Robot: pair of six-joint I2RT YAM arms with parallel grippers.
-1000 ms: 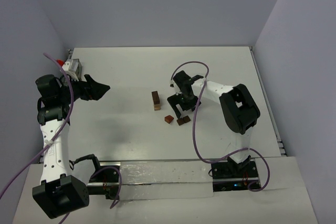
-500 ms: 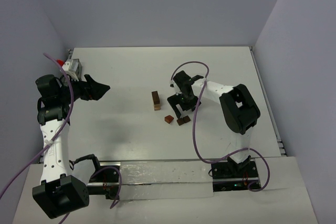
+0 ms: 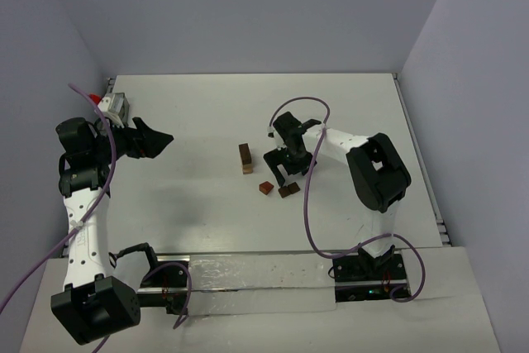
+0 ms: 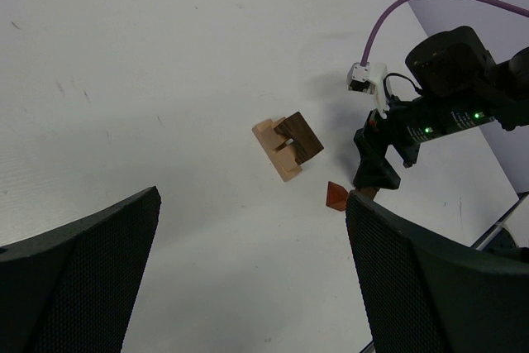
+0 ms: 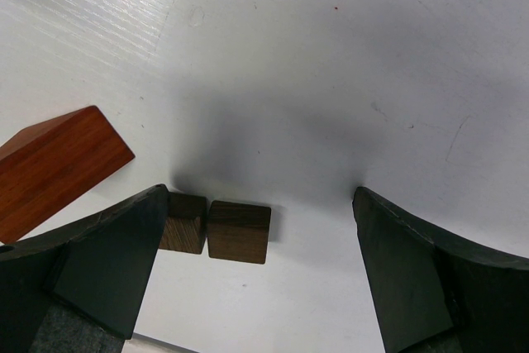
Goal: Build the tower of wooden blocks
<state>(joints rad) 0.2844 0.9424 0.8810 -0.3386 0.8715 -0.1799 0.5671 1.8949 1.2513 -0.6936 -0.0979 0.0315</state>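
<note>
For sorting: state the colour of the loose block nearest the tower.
Reddish-brown block; right wrist view shows it best.

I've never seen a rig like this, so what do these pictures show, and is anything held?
Two robot arms stand at a white table. The overhead picture shows both: left arm raised, right arm reaching down mid-table. The other two come from a camera on each wrist; the dark shapes at their edges are that arm's jaws. On the table: a stack of wooden blocks, a reddish block and two dark blocks. Both pairs of jaws are open and hold nothing; the right pair hangs over the dark blocks.
</note>
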